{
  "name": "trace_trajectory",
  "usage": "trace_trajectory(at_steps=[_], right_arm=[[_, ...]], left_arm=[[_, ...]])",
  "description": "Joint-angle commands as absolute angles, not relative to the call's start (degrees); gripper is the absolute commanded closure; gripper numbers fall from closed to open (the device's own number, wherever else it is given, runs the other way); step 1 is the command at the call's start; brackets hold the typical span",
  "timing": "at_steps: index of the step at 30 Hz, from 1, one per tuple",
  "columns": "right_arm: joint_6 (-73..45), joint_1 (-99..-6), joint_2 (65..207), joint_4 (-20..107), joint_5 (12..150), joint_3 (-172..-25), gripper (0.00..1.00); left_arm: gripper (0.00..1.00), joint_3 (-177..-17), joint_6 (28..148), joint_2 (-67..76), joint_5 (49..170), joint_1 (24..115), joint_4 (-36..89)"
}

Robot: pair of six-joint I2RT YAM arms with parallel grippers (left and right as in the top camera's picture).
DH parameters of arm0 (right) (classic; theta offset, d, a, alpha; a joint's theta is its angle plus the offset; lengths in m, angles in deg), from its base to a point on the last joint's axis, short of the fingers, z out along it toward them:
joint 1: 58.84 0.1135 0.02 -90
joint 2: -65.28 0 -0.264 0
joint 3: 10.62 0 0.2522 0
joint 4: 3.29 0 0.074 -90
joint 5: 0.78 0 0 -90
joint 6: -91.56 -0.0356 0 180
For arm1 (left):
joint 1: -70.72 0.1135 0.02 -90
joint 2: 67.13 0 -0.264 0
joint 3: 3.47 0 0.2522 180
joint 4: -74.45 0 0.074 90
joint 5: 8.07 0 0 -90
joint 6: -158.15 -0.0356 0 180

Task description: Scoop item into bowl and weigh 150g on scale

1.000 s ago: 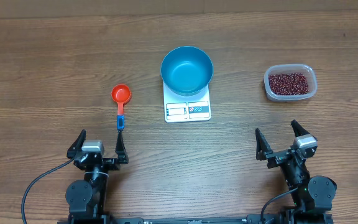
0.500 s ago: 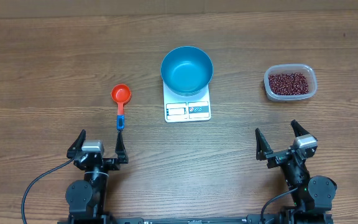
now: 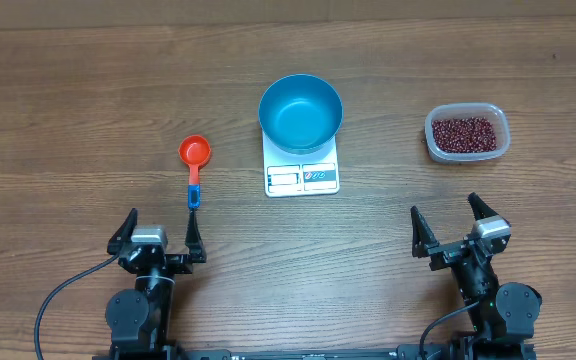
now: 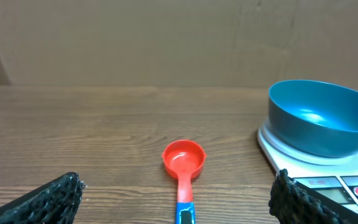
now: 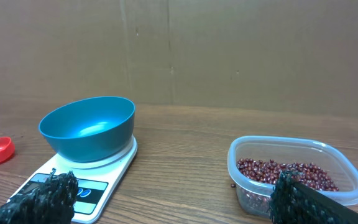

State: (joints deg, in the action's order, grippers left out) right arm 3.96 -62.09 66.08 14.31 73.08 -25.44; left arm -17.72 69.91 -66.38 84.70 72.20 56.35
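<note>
A blue bowl point(image 3: 300, 112) stands empty on the white scale point(image 3: 302, 176) at the table's middle; both also show in the left wrist view, bowl point(image 4: 325, 118), and in the right wrist view, bowl point(image 5: 87, 127) on scale point(image 5: 73, 180). Dark red beans point(image 3: 465, 132) fill a clear plastic tub point(image 3: 467, 155) at the right, beans point(image 5: 288, 174) in the right wrist view. My left gripper point(image 3: 157, 232) stands open near the front edge, just in front of the scoop's handle. My right gripper point(image 3: 457, 222) stands open below the tub, holding nothing.
A red scoop point(image 3: 195, 153) with a blue handle end point(image 3: 193, 196) lies left of the scale, bowl of the scoop point(image 4: 183, 157) facing up. One stray bean point(image 5: 232, 185) lies beside the tub. Brown cardboard lines the far side.
</note>
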Motion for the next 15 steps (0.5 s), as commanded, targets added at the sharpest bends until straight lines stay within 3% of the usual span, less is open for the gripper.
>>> trace_trajectory(at_steps=[1, 15], right_arm=[[4.9, -62.0, 65.4, 13.8, 72.6, -24.8, 0.0], [4.9, -62.0, 65.4, 13.8, 72.6, -24.8, 0.0]], left_arm=[[0.01, -18.5, 71.0, -66.9, 89.3, 71.9, 55.2], [0.01, -31.8, 68.3, -66.3, 86.4, 71.9, 39.0]])
